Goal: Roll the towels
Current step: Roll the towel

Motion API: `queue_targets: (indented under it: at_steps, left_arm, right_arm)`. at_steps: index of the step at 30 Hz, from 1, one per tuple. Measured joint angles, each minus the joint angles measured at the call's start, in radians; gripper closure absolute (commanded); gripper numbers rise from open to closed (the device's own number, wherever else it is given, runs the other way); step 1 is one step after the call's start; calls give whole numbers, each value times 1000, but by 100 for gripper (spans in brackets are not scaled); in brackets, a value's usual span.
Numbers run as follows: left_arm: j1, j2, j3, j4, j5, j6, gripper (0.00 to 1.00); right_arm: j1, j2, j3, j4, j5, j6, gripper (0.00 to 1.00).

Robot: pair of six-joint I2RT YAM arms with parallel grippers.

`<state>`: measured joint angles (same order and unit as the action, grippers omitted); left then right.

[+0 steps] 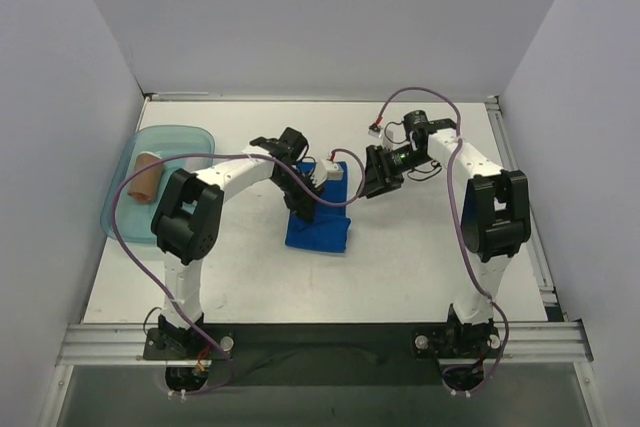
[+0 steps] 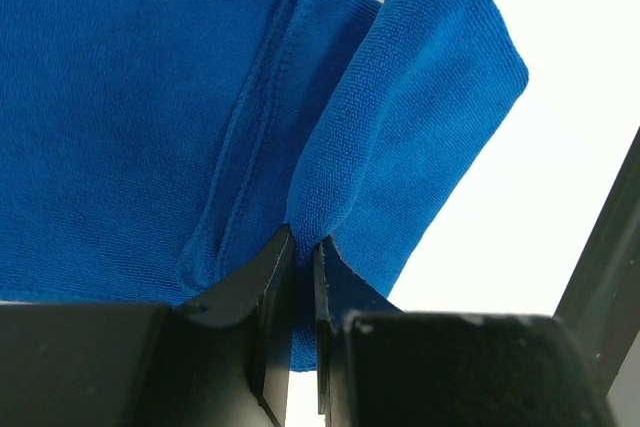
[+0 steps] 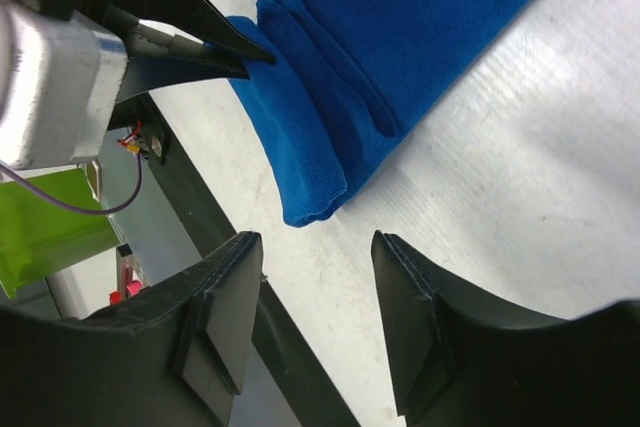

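Blue towel (image 1: 322, 232) lies mid worktop (image 1: 430, 257); left end effector (image 1: 300, 197) on its 10 o'clock side; right end effector (image 1: 375, 185) near its 2 o'clock corner.

Two towels are present: one blue towel (image 1: 320, 232) and one tan towel (image 1: 147, 174). One teal bin (image 1: 192, 131) is present. Two robot arms (image 1: 185, 217) are mounted.

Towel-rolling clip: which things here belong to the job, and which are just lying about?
Belongs to the job:
blue towel, a fold pinched in the left claw
right claw, open near the towel's corner
tan roll, apparently a towel

Lying about:
teal bin, holding that roll
green object past the table edge, unidentifiable
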<state>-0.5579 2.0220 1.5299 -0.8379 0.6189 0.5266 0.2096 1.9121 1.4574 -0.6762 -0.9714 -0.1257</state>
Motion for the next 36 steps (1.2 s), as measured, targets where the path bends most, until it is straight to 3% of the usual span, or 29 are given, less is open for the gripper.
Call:
queue_targets:
  at_steps: [7,18,31,36]
  left_arm:
    - [37,-2,-46,44,0,-51,93]
    - [72,10,-60,103,2,-119,90]
    - [94,-31,-147,164,41,-183,90]
    - [97,-61,-180,163,39,-187,85]
  right_arm:
    - [46,66,56,33,-11,27,60]
    - [87,76,10,53,-44,51,69]
    - [103,76,-44,68,-66,74,69]
    - [103,67,-44,68,-66,75,69]
